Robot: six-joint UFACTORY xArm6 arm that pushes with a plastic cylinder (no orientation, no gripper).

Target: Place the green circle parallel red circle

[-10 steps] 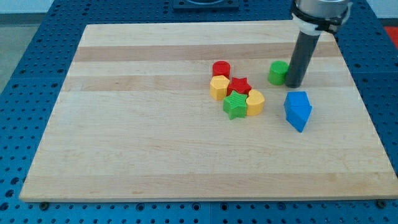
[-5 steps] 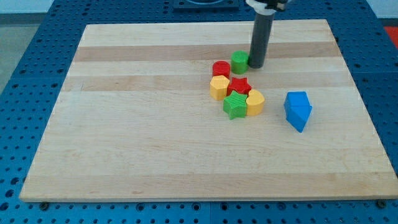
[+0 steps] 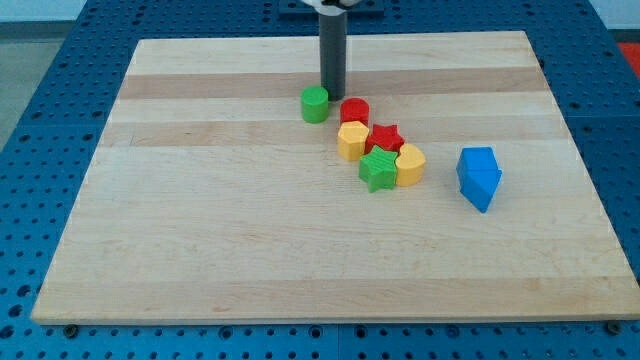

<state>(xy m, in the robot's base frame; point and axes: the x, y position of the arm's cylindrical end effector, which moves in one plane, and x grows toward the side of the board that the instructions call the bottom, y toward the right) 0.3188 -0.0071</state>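
Note:
The green circle point(image 3: 315, 104) sits on the wooden board point(image 3: 250, 220), just to the left of the red circle point(image 3: 354, 111), with a small gap between them. My tip point(image 3: 332, 95) stands just above and to the right of the green circle, close to its upper right edge, and above the left side of the red circle. The rod rises straight up to the view's top.
Below the red circle lies a tight cluster: a yellow block point(image 3: 352, 140), a red star point(image 3: 385, 137), a green star point(image 3: 378, 170) and a yellow heart point(image 3: 410, 164). A blue block point(image 3: 478, 177) lies apart at the right.
My tip has swept left across the board's upper part, pushing the green circle from right of the cluster, past the red circle's top, to its left side. The other blocks have not moved.

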